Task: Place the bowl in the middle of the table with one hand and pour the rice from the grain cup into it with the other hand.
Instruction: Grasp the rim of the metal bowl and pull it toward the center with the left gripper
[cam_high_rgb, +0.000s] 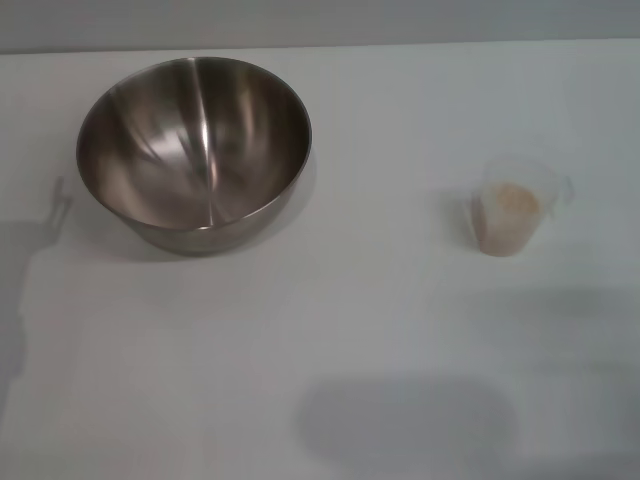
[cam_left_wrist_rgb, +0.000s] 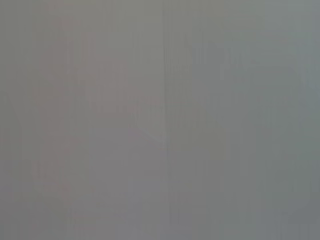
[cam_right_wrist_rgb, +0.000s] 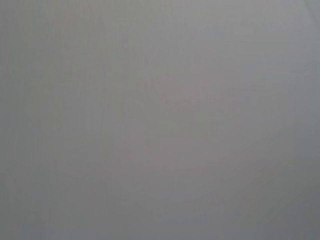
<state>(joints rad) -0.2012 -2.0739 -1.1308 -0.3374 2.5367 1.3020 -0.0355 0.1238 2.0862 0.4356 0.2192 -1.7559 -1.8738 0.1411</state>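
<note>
On the table (cam_high_rgb: 400, 330): one bowl (cam_high_rgb: 195, 150), one grain cup (cam_high_rgb: 512, 210) holding rice (cam_high_rgb: 512, 200).

You face a white matte tabletop (cam_high_rgb: 380, 300) that fills nearly the whole head view. At 12 o'clock its far edge meets a plain grey wall (cam_high_rgb: 400, 18), seen as a narrow band. Light is soft and even. A broad, soft-edged shadow (cam_high_rgb: 405, 420) lies on the tabletop at 6 o'clock. A second shadow (cam_high_rgb: 25, 290) covers the surface at 8 to 9 o'clock and reaches the view's border. Both wrist views show you only a flat, featureless grey field.
</note>
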